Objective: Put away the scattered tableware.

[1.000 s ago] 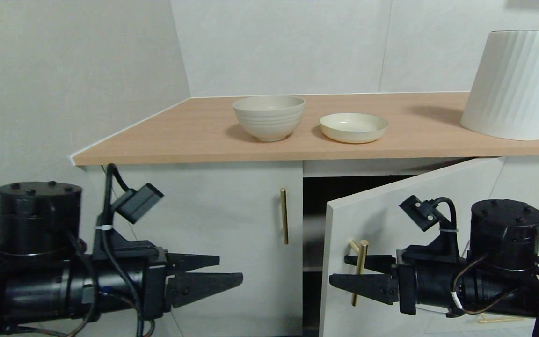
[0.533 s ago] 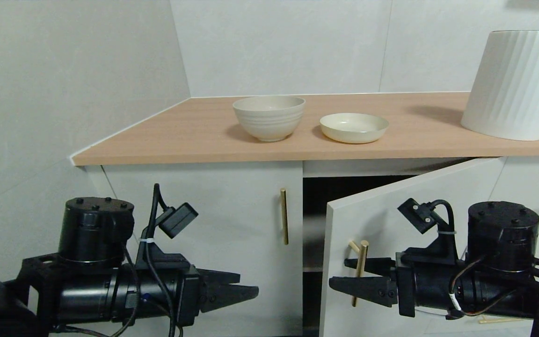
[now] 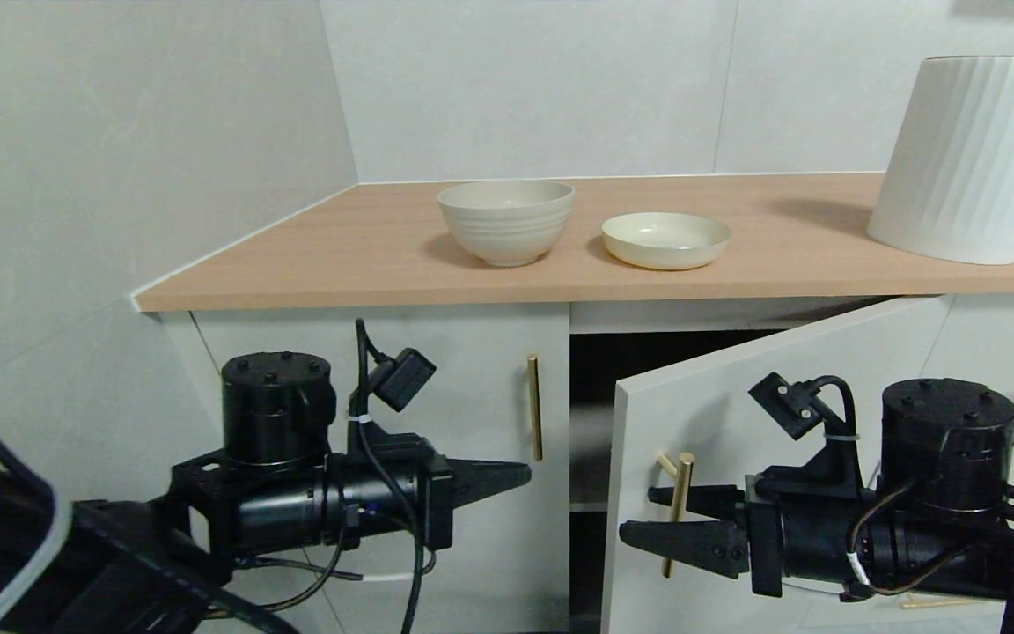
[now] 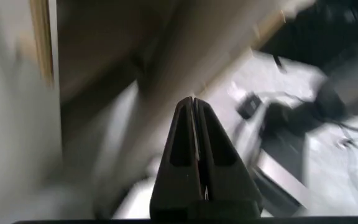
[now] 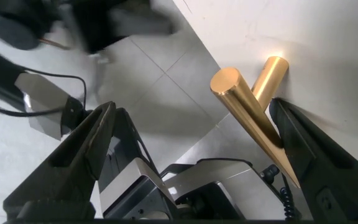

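Wooden countertop [image 3: 366, 255] runs along the pale wall into the left corner, and on it stands the tableware you have to put away. A deep ribbed bowl [image 3: 506, 220] sits upright near the middle. A shallow dish [image 3: 665, 239] lies just beside it on the right, not touching it. Both are untouched. Far to the right a tall white ribbed container [image 3: 969, 158] stands on the same top, well apart from them.

Below the dish, the right cabinet door [image 3: 701, 405] is swung partly open toward you, so the dark inside with a shelf [image 3: 591, 506] shows in the gap. I judge this is where the pieces are meant to go. Your right gripper [image 3: 643, 515] is at this door's brass handle [image 3: 676, 511]. The claw is released, with one finger on each side of the bar, not clenched on it. In the right wrist view the bar lies close against one finger [image 5: 303, 149], which suits pulling the door by hooking rather than by squeezing. The opening looks rather narrow for a bowl, so more swing is probably needed.

The left cabinet door [image 3: 384, 387] is closed, with its own handle [image 3: 535, 407]. Your left gripper [image 3: 520, 475] hangs in front of it, near that handle and a little lower. Its claw is clenched on nothing, fingers pressed flat together. It is low, out of the way of the right door's swing.
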